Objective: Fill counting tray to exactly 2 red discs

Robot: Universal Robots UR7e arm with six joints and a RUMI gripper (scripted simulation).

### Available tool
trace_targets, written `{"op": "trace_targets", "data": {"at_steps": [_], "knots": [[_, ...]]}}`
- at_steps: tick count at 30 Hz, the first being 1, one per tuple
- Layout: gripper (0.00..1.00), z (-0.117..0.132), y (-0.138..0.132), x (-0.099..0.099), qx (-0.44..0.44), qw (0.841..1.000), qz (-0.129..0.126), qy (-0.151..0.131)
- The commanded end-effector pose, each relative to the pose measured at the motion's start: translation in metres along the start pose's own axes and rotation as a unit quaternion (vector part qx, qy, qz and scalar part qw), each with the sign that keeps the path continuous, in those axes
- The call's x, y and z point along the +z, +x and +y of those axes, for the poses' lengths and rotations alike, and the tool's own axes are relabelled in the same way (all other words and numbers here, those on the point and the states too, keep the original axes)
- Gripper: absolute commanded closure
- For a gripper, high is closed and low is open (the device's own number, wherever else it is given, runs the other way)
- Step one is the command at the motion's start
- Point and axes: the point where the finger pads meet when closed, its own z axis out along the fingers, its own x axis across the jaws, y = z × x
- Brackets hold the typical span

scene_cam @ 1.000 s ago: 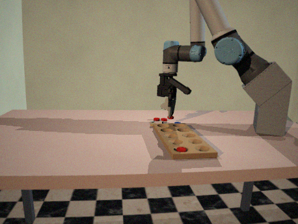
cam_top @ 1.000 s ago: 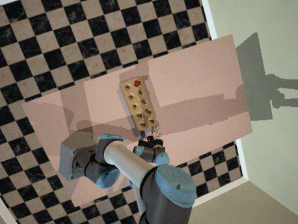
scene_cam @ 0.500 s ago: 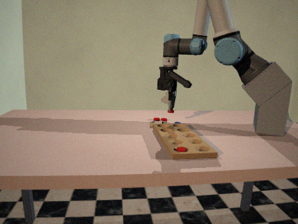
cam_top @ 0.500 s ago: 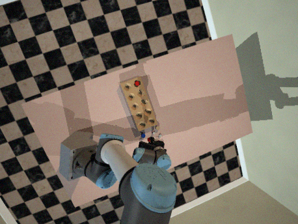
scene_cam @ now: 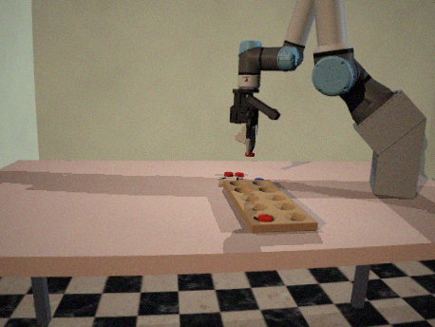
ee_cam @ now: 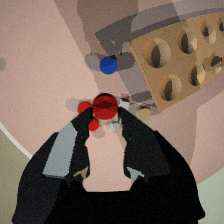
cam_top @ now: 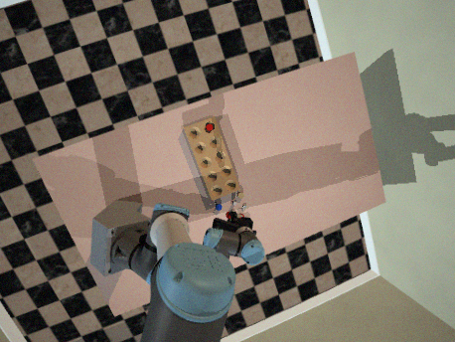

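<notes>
Clamped at the tips of the black two-jaw gripper: a small flat red disc, pinched narrow between the jaws and hanging in the air, well above the pink table top in the exterior view. Straight below in the wrist view, two more loose red discs on the table, peeking out at nine o'clock of the held one. Up at twelve o'clock from the grip, a round blue disc lying on the table, just beside the near end of the tray. Off toward two o'clock, the long tan wooden counting tray with its two rows of round pockets, the near ones showing bare. Over in the exterior view, another red disc seated in a pocket at the tray's camera-side end, at the corner farthest from the gripper. From the top view, same red disc at twelve o'clock on the tray, gripper hovering beyond the opposite end at six o'clock. Grey-and-blue robot arm arching down from its grey base block at the table's right edge.
</notes>
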Motion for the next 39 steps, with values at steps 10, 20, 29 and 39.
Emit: {"op": "trace_targets", "data": {"at_steps": [10, 20, 29, 39], "knots": [[1.0, -0.001, 0.0, -0.011, 0.0, 1.0, 0.002, 0.001], [1.0, -0.001, 0.0, -0.012, 0.0, 1.0, 0.002, 0.001], [1.0, -0.002, 0.008, -0.011, 0.003, 1.0, 0.004, 0.008], [1.0, -0.004, 0.028, -0.008, 0.009, 1.0, 0.006, 0.025]]}}
